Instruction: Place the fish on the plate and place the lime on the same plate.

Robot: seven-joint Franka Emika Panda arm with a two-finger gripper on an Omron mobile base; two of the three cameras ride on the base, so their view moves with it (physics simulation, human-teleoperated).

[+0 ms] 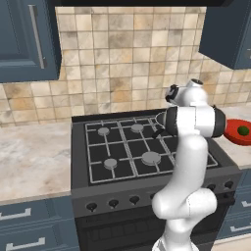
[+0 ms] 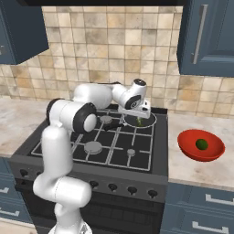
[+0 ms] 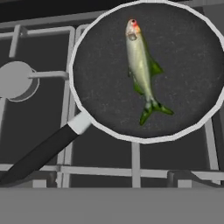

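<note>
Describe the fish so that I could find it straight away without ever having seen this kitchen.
Start at the black stove between the stone counters. On its back right burner sits a dark frying pan with a pale rim and a black handle. The fish lies inside it: slim and silvery-green, with a reddish head and green fins and tail, unlike the round lime in the red bowl.

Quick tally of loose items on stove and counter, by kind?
Fish: 1
Pan: 1
Bowl: 1
Lime: 1
Total: 4
</note>
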